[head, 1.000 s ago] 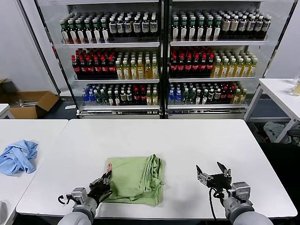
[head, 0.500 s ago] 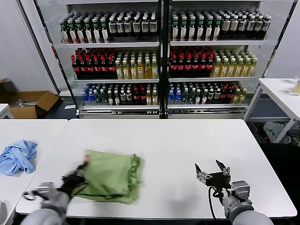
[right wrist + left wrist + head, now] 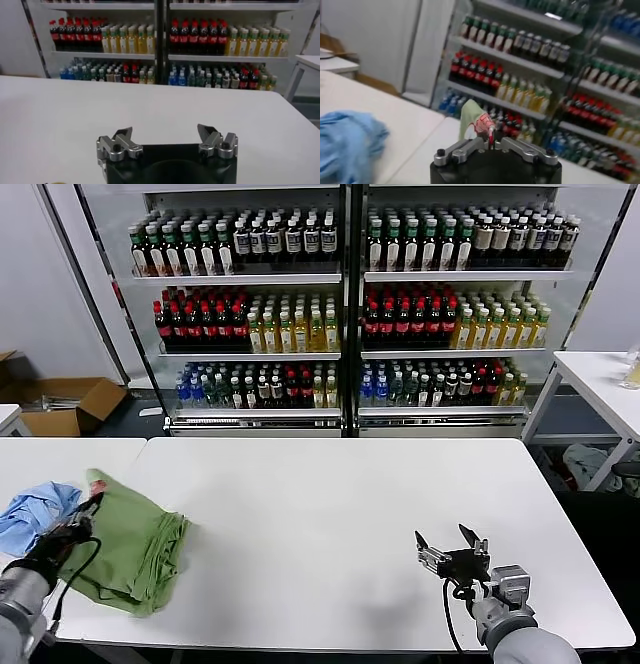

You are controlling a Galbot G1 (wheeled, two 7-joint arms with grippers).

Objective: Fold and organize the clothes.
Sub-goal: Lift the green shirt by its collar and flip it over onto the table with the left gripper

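The folded light green polo shirt (image 3: pixel 130 546) hangs from my raised left gripper over the left end of the main white table (image 3: pixel 350 514), partly over the gap toward the left table. My left gripper (image 3: pixel 78 529) is shut on its edge, where the red-and-white checkered print shows; in the left wrist view that pinched bit of shirt (image 3: pixel 472 121) stands up between the closed fingers of my left gripper (image 3: pixel 491 143). My right gripper (image 3: pixel 447 544) is open and empty, low over the table's front right; the right wrist view shows the right gripper (image 3: pixel 165 137) with its jaws wide apart over bare tabletop.
A crumpled light blue garment (image 3: pixel 30 512) lies on the left table, right beside the green shirt, and shows in the left wrist view (image 3: pixel 345 145). Drink shelves (image 3: pixel 340 314) stand behind the tables. Another white table (image 3: pixel 600 384) stands far right. A cardboard box (image 3: pixel 65 404) sits on the floor.
My left gripper has lifted the folded green shirt from the table's front middle and carried it far to the left, up to the blue garment. The right gripper has stayed put.
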